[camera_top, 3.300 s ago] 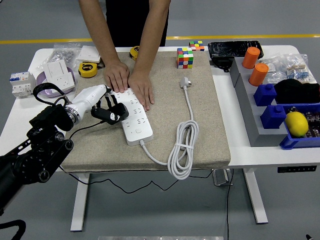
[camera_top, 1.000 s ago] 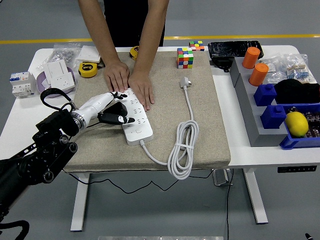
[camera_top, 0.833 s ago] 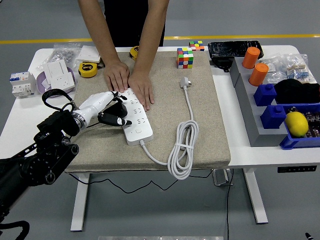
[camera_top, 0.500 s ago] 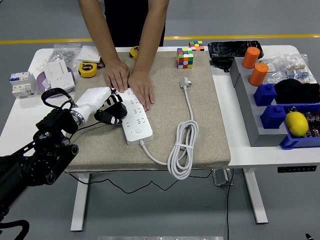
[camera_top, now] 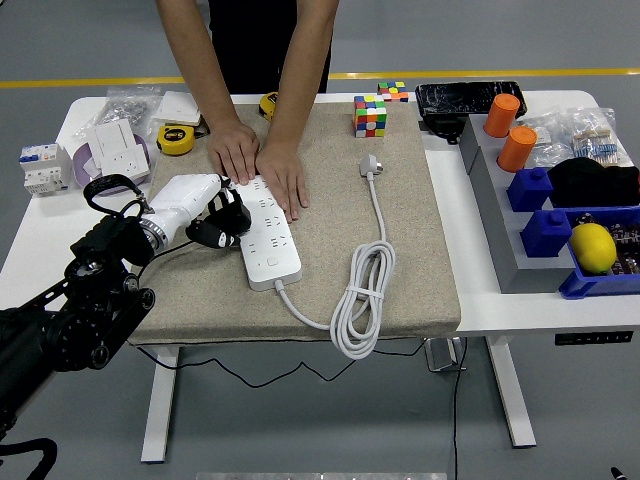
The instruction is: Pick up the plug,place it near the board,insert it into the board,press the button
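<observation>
A white power strip [camera_top: 268, 240] lies on the beige mat [camera_top: 400, 250]; its white cord [camera_top: 360, 300] coils to the right and ends in a white plug [camera_top: 369, 163]. My left hand [camera_top: 218, 218] sits against the strip's left edge. Its black fingers are curled around what looks like a black plug, mostly hidden, with a thin black cable [camera_top: 165, 253] trailing off the mat's near edge. A person at the far side presses both hands [camera_top: 262, 160] flat on the strip's far end. My right arm is out of view.
Tape measures [camera_top: 177, 138], a wall socket [camera_top: 118, 140] and a breaker [camera_top: 40, 167] lie at the left. A colour cube [camera_top: 370, 115] stands at the mat's back edge. On the right are orange cylinders [camera_top: 510, 130], blue bins [camera_top: 560, 235] and a lemon [camera_top: 592, 247].
My left hand drew back from over the strip's sockets to its left edge and opened somewhat. The strip's near end and the cord coil slid slightly left. The person's hands stayed put.
</observation>
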